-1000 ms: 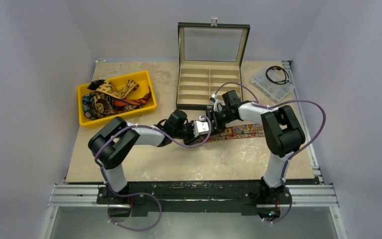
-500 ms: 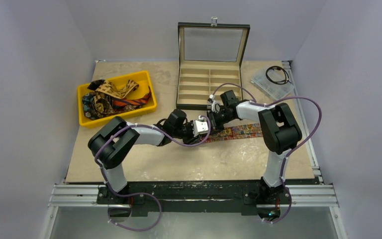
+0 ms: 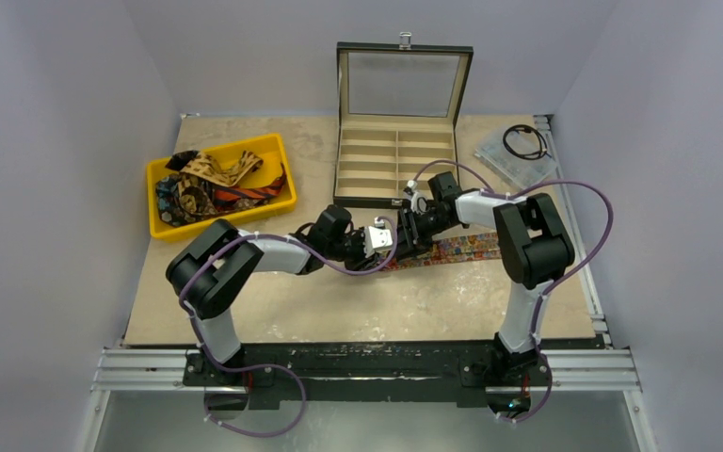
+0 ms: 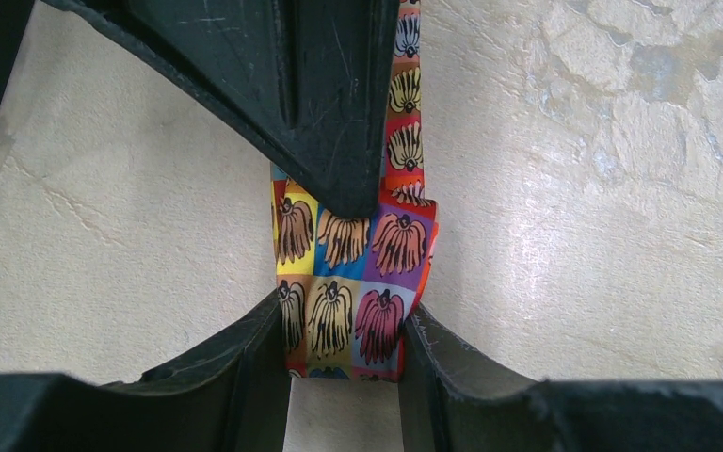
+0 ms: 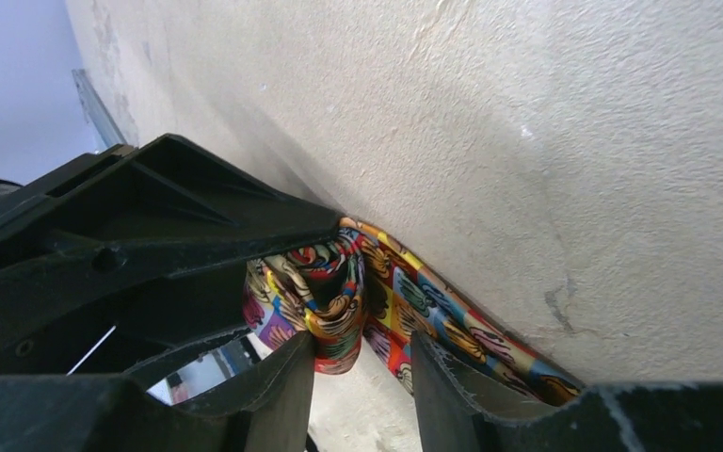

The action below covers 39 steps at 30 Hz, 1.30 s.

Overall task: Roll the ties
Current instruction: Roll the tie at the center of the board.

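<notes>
Pale lilac walls close round the scuffed beige surface (image 3: 339,311) on three sides. On it your floral tie (image 3: 457,249) lies flat a little right of the middle. Its bright squares run from the centre toward the right edge, roughly in line with the near edge and just on the near side of the box. The end at the centre is doubled over into a short fold, and both arms meet there.

Your left pincer (image 4: 344,325) comes in from the left-edge side. In its wrist view the folded end sits between the two fingertips, each touching an edge of the cloth, so it grips the tie across its width. Your right pincer (image 5: 362,348) reaches in from the right-edge side, low over the strip. Its wrist view shows the fingers a little apart with the fold bunched at their mouth. Whether they truly pinch it, you cannot tell from these views. One of its black fingers lies on top of the tie in the left wrist view, its tip at the fold.

At the middle of the far edge the box (image 3: 339,169) stands with its lid (image 3: 403,83) upright, showing tan compartments. Toward the far-left corner a yellow bin (image 3: 245,215) holds the other ties (image 3: 212,184) in a heap. In the far-right corner a black cable (image 3: 524,141) lies coiled on a clear packet (image 3: 504,162).
</notes>
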Available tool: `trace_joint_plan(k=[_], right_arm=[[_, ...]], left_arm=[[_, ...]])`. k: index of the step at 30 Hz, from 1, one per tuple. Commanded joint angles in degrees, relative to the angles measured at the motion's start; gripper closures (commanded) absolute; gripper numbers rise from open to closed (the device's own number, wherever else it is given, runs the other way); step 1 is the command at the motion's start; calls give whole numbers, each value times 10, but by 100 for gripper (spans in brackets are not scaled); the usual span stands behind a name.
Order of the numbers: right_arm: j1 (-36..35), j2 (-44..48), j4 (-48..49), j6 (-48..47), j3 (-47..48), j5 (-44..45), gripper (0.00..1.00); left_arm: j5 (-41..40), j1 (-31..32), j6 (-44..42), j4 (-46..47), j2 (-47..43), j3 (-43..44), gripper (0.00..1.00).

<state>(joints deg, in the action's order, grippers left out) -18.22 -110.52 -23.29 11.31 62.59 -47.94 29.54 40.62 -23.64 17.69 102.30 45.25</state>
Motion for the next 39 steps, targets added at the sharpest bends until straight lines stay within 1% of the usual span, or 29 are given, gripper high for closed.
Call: trace_joint_plan(k=[1, 3, 7, 12, 15, 19, 21, 22, 24, 26, 27, 28, 29, 34, 36, 39], right_arm=[[0, 21, 18, 13, -11, -36, 56], [-2, 19, 23, 20, -10, -38, 54], [-4, 10, 25, 22, -10, -42, 55], [-7, 10, 48, 37, -8, -52, 62], [-10, 4, 34, 23, -1, -50, 76], [-10, -1, -6, -19, 9, -20, 99], [-10, -2, -20, -37, 12, 8, 100], [-10, -5, -29, -46, 14, 36, 100], [-10, -10, -36, -58, 16, 85, 100], [-11, -12, -41, -67, 16, 138, 100], [-12, -14, -42, -70, 16, 157, 100], [-13, -16, -43, -74, 16, 173, 100], [-16, -17, -46, -78, 17, 187, 100], [-44, -18, -50, -94, 14, 258, 100], [-51, -20, -50, -94, 12, 277, 100], [-55, -14, -38, -85, 2, 297, 100]], left_arm=[[2, -6, -10, -54, 12, 1, 89], [2, -6, -11, -55, 10, -1, 88], [2, -7, -10, -54, 11, 0, 88], [4, -6, -11, -56, 12, 1, 88], [4, -6, -10, -57, 11, 2, 88], [7, -7, -8, -57, 11, 2, 88], [7, -7, -3, -53, 11, 2, 87], [10, -8, 2, -47, 9, 0, 83], [40, -17, 23, -13, -4, -16, 68], [72, -28, 55, 59, -26, -47, 55], [74, -29, 72, 93, -35, -62, 50], [74, -29, 83, 135, -43, -75, 48], [75, -30, 93, 158, -46, -83, 46], [68, -30, 120, 215, -35, -103, 40], [74, -30, 120, 231, -23, -108, 34], [82, -29, 135, 261, 3, -110, 33]])
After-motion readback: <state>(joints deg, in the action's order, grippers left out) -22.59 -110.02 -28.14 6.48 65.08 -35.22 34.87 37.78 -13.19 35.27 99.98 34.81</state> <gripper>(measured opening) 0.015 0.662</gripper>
